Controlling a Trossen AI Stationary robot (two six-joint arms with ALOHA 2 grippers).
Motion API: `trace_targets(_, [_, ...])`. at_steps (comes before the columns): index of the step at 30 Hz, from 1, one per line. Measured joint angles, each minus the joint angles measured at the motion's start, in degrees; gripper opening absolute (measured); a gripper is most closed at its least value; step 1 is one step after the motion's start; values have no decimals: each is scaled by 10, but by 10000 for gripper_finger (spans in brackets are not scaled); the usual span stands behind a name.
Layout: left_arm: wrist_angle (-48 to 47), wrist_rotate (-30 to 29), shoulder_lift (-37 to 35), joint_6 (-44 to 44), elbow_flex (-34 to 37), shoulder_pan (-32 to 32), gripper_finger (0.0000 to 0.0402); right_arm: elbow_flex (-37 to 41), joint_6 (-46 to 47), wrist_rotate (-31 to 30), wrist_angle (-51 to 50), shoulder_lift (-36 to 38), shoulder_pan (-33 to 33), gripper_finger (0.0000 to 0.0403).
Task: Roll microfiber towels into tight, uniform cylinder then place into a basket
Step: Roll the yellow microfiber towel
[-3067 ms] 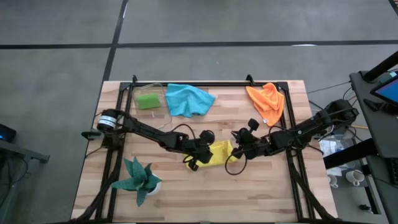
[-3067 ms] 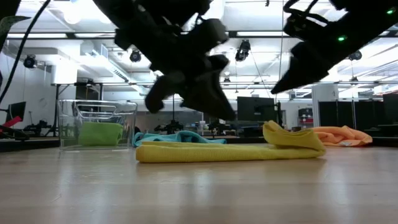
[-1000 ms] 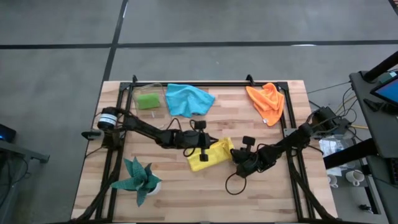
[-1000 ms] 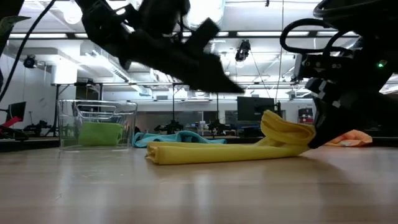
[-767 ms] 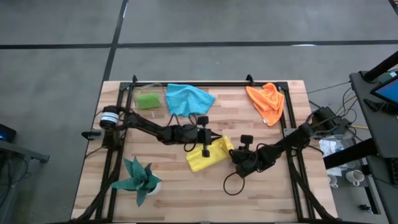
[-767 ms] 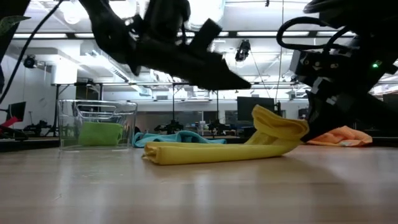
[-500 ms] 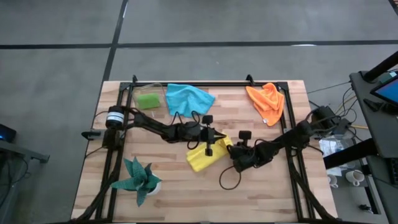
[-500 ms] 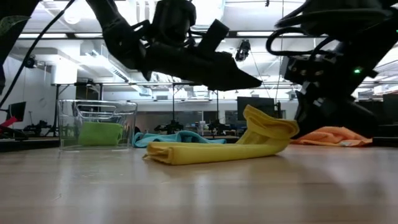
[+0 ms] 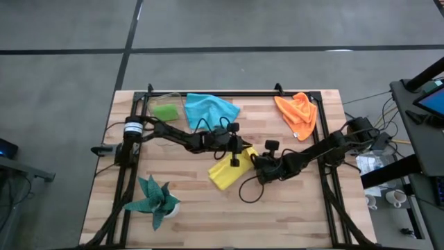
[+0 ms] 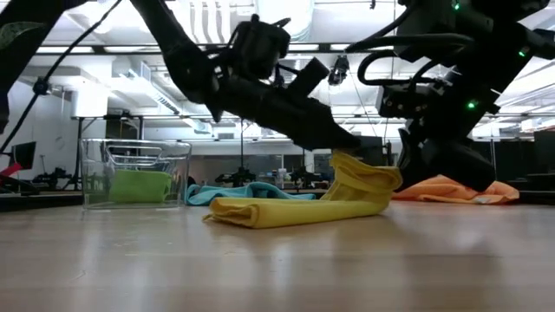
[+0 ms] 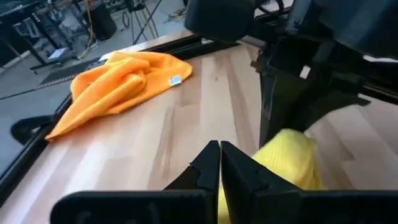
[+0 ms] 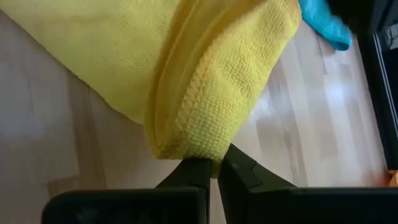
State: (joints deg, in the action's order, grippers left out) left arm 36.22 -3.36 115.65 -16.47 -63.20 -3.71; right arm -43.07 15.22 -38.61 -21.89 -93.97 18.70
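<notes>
A dark teal spiky-leaved plant (image 9: 154, 198) in a white pot is seen on the wooden tabletop (image 9: 194, 215), inside a black metal frame (image 9: 229, 93).

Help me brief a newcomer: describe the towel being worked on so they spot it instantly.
Start at the slatted wooden table and go to its middle, between the two dark arms. There lies a folded yellow microfiber towel, its end lifted in the shut right tool. The crumpled blue and orange towels lie untouched along the far edge.
</notes>
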Motion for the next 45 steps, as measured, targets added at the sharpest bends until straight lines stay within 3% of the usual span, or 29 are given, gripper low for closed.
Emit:
trace_targets(6, [-8, 1, 52, -4, -16, -2, 0, -1, -9, 1, 2, 0, 0, 9])
trace_targets(20, [-11, 1, 5, -38, 11, 5, 0, 1, 28, 8, -4, 0, -6, 9])
trace_targets(34, [-8, 20, 17, -40, 11, -1, 0, 2, 136, 90, 1, 0, -67, 9])
trace_targets(45, [-9, 14, 27, -35, 10, -15, 0, 2, 138, 97, 9, 0, -68, 9])
